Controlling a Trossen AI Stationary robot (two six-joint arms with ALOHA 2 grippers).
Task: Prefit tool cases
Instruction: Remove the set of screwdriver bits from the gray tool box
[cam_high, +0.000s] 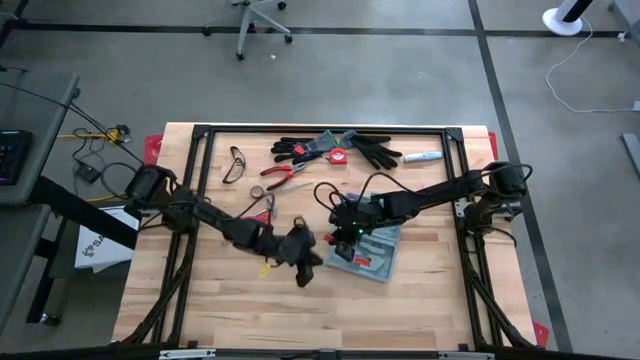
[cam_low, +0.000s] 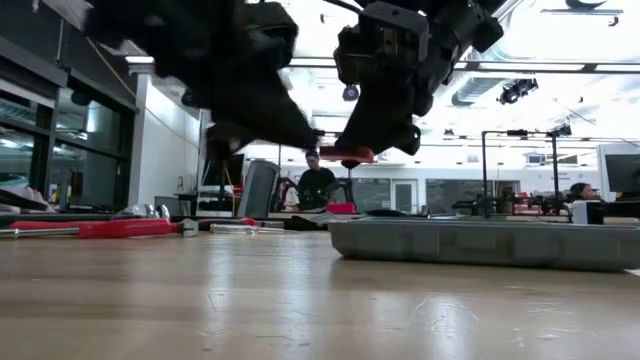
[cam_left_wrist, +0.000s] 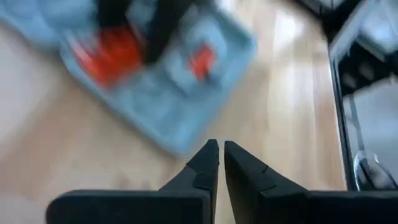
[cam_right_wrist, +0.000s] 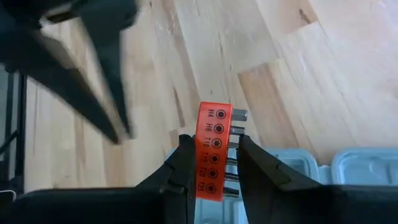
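Note:
The grey-blue tool case (cam_high: 368, 250) lies flat and open on the wooden table right of centre; the low view shows its side wall (cam_low: 480, 242), and red parts show inside it (cam_left_wrist: 109, 53). My right gripper (cam_right_wrist: 214, 140) hangs over the case's left end, shut on an orange bit holder (cam_right_wrist: 214, 121) with metal bits along one side. My left gripper (cam_left_wrist: 218, 145) hovers just left of the case (cam_high: 305, 265), shut, with nothing between its fingers. My right gripper pinches the orange bit holder between its two fingers, one on the plain orange long edge (cam_right_wrist: 200, 163), the other against the row of metal bits (cam_right_wrist: 234, 163). The fingers slant down from the table's right and lie along the holder. The holder (cam_low: 346, 155) hangs clear of table and case.
Along the far edge lie black gloves (cam_high: 375, 150), safety glasses (cam_high: 235, 163), red-handled pliers (cam_high: 280, 172) and a white-blue pen-like item (cam_high: 422, 157). A small yellow piece (cam_high: 266, 268) lies by my left arm. Bare wood spans the near half of the table (cam_high: 300, 320).

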